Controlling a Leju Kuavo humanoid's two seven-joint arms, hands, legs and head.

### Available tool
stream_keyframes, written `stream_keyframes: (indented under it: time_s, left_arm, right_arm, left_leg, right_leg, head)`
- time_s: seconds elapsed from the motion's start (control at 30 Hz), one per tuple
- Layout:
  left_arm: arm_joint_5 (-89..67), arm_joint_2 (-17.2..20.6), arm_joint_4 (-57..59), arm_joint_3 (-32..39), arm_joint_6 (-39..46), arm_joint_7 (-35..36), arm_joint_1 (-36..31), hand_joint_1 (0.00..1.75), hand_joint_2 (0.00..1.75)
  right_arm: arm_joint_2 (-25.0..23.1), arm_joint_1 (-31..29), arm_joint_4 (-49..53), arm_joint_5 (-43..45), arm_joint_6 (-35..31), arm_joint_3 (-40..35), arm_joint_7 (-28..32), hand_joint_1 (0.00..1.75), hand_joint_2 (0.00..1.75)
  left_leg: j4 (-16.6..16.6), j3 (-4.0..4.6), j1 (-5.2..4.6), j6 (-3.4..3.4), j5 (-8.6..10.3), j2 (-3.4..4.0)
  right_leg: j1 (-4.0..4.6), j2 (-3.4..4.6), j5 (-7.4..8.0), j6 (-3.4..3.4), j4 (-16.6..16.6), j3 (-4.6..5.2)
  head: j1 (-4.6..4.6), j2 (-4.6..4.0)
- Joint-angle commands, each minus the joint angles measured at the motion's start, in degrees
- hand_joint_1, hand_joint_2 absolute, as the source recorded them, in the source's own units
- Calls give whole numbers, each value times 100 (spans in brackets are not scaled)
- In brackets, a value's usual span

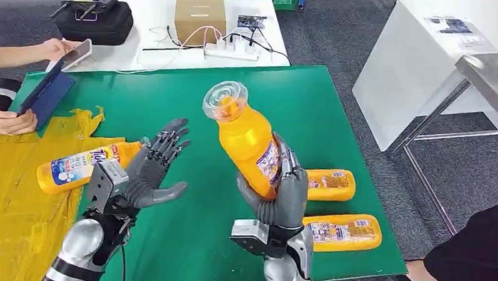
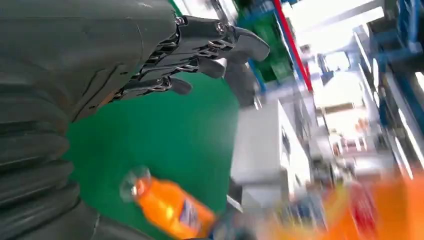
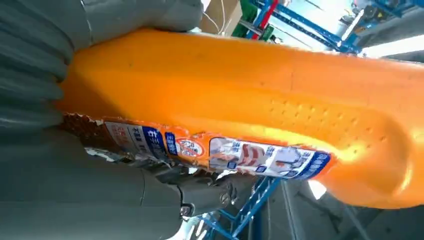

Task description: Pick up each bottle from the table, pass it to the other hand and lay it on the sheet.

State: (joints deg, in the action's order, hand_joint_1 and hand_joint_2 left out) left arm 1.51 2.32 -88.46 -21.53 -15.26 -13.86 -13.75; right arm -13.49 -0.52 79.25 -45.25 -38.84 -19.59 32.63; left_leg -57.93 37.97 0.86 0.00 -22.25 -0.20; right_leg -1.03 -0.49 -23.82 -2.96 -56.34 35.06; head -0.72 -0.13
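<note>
Right hand [image 1: 281,195] grips the orange bottle [image 1: 249,140] near-upright, cap tilted up-left toward the spread, empty left hand [image 1: 152,168].

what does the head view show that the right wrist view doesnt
Head view alone: the open left hand raised beside the bottle, one bottle lying on the yellow sheet, two more bottles lying on the green table, and a person's hands at the far left edge.

Right wrist view alone: a close look at the held bottle's torn label.

Both: the right hand gripping the orange bottle.
</note>
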Motion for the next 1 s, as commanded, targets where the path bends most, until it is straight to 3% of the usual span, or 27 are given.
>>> stream_keyframes:
  time_s: [0.03, 0.37, 1.0]
  left_arm:
    - [108, 317, 171, -761, -164, -114, -333, 0, 175]
    - [345, 248, -19, -842, -263, -397, -120, 0, 175]
    - [336, 236, -63, -851, -245, -402, -101, 0, 175]
  right_arm:
    - [346, -489, -638, -411, -116, -692, -112, 175, 175]
    - [527, -934, -1493, -530, 80, -1593, -596, 175, 175]
    - [534, -946, -1558, -518, 82, -1637, -627, 175, 175]
  left_leg:
    - [1, -29, 2, 3, -8, 6]
    - [7, -35, 1, 3, -9, 12]
    - [2, -28, 0, 4, -10, 4]
  right_leg:
    - [4, 7, -5, 12, 5, -29]
    - [4, 13, -4, 12, 9, -34]
    - [2, 5, -8, 12, 4, -31]
  head:
    - [0, 0]
    - [0, 0]
    - [0, 0]
